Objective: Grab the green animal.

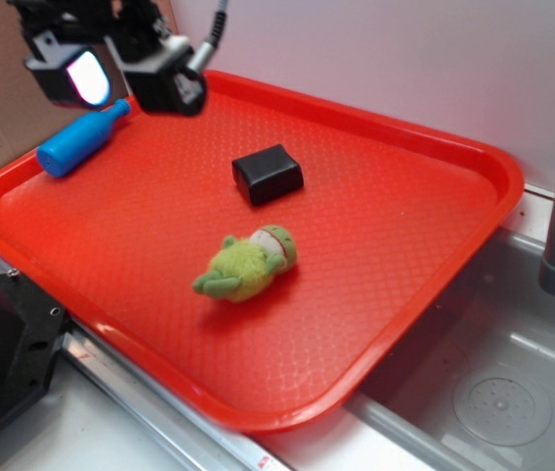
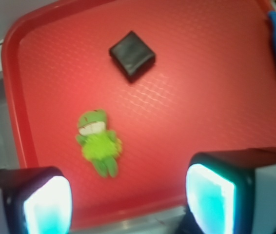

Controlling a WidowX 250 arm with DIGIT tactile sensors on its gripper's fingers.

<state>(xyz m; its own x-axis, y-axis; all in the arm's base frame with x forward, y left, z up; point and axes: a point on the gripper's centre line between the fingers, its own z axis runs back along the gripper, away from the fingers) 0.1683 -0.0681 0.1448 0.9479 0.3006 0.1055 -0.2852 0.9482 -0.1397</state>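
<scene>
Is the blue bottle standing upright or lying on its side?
Lying on its side. The blue bottle rests lengthwise on the red tray, its neck pointing toward the far rim, off to one side of the gripper.

A red tray (image 1: 434,294) carries three things. The green animal (image 1: 248,265) lies near its middle, a black block (image 1: 268,174) farther back, a blue bottle (image 1: 79,139) far left.

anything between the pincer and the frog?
Nothing. In the wrist view only bare tray lies between the open pincer and the frog; the block sits off to the side.
</scene>
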